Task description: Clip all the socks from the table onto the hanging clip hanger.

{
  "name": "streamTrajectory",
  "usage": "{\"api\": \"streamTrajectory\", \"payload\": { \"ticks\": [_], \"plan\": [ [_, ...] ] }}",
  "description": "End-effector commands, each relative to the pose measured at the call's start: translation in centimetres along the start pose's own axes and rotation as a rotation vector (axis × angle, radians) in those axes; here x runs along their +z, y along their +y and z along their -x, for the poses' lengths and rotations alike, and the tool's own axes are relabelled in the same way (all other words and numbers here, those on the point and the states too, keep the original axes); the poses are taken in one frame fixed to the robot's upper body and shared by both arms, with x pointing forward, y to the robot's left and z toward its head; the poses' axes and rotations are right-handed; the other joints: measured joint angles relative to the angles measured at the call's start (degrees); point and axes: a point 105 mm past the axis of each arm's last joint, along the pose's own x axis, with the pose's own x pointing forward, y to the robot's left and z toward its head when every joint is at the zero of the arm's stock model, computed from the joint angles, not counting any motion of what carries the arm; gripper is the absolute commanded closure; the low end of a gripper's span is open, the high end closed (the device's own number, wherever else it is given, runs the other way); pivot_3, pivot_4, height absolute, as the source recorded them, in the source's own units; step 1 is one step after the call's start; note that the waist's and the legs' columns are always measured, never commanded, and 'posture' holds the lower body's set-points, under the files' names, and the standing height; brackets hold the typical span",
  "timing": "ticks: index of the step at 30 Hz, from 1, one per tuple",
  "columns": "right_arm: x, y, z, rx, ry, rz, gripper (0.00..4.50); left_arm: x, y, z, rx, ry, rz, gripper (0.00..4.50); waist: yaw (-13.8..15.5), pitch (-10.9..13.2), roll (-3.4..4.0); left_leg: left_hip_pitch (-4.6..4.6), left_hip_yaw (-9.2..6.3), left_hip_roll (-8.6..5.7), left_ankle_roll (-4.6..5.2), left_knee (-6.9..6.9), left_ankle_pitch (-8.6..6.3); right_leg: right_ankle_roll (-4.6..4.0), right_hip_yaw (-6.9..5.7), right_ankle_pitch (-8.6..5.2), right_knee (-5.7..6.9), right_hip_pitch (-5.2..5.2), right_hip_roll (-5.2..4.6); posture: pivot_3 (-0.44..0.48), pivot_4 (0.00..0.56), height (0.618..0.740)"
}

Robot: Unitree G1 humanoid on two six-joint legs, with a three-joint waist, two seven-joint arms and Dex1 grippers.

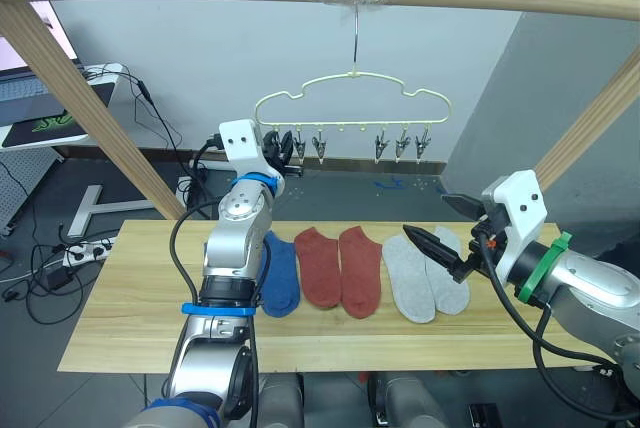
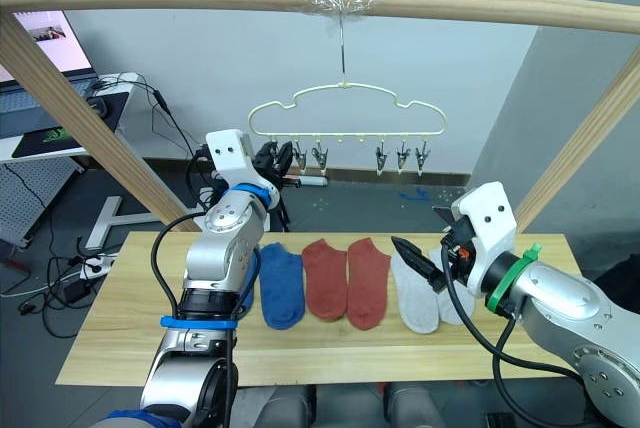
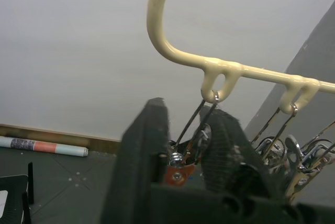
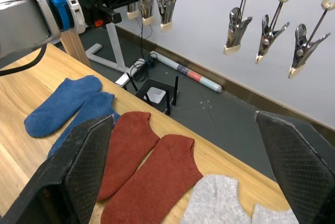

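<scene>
Six socks lie in a row on the table [image 1: 120, 318]: blue socks [image 1: 281, 273] left, rust-red socks [image 1: 341, 268] middle, grey socks [image 1: 425, 275] right. Our left gripper [image 1: 283, 151] squeezes the leftmost clip [image 3: 183, 156] of the clip hanger [image 1: 352, 106]; our right gripper [image 1: 440, 248] hovers, fingers apart, over the grey pair. We judge the socks soft, light and best pinched at the cuff, with open room between table and clips.
</scene>
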Motion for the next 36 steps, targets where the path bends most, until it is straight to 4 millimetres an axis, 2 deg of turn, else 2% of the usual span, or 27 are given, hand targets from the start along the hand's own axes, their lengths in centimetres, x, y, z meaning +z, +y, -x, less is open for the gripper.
{"api": "streamTrajectory", "payload": {
  "ticks": [1,8,11,17,21,25,30,36],
  "plan": [
    [1.1,0.5,0.4,0.009,-0.052,0.027,0.0,1.5,-0.2,0.0,-0.01,-0.047,-0.011,4.25,-0.01,0.0,0.0,0.0,0.0,0.0,0.0,0.0,0.0,0.0,0.0,0.0,0.0,0.0,0.0,-0.046,0.188,0.74],
    [0.8,0.4,0.2,0.008,-0.039,0.014,0.0,1.9,-0.2,-0.1,-0.031,-0.042,0.042,4.36,-0.03,0.0,0.0,0.0,0.0,0.0,0.0,0.0,0.0,0.0,0.0,0.0,0.0,0.0,0.0,-0.042,0.184,0.74],
    [-0.2,-0.4,0.0,-0.023,0.017,-0.003,0.0,2.3,0.0,-0.2,-0.06,-0.023,0.1,4.36,-0.02,0.0,0.0,0.01,0.0,0.0,0.0,0.0,0.0,0.0,0.0,0.0,0.0,0.0,0.0,-0.035,0.184,0.74],
    [-4.3,-2.9,-0.5,-0.127,0.207,-0.061,0.0,3.0,-0.5,-0.3,-0.186,0.078,0.286,4.36,-0.03,0.0,0.0,0.0,0.0,0.0,0.0,0.0,0.0,0.0,0.0,0.0,0.0,0.0,0.0,-0.021,0.18,0.74],
    [-7.1,-4.6,-1.3,-0.199,0.328,-0.021,0.0,3.1,-0.5,-0.3,-0.238,0.14,0.39,4.36,-0.04,0.0,0.0,0.0,-0.01,0.0,0.0,-0.01,0.0,0.01,-0.02,0.0,0.0,-0.02,0.01,-0.018,0.174,0.74],
    [-9.0,-5.9,-2.3,-0.226,0.376,-0.011,0.0,3.1,-0.5,-0.3,-0.26,0.187,0.452,4.36,-0.04,0.0,0.0,-0.01,0.0,0.0,0.0,-0.01,0.0,0.01,-0.01,0.0,0.0,-0.03,0.01,-0.016,0.166,0.74],
    [-11.9,-7.7,-3.9,-0.238,0.47,0.002,0.0,3.3,-0.2,-0.3,-0.266,0.229,0.484,4.36,-0.06,0.0,0.0,0.0,0.0,0.0,-0.01,0.01,0.01,0.02,-0.01,0.01,0.01,-0.04,0.01,-0.01,0.161,0.74],
    [-14.2,-10.7,-5.5,-0.293,0.532,-0.015,0.0,3.9,0.4,0.0,-0.274,0.245,0.452,4.36,-0.01,0.0,0.01,0.0,0.0,0.0,-0.01,-0.01,0.01,-0.04,-0.01,0.05,0.03,-0.05,0.01,0.021,0.163,0.74]
  ]
}}
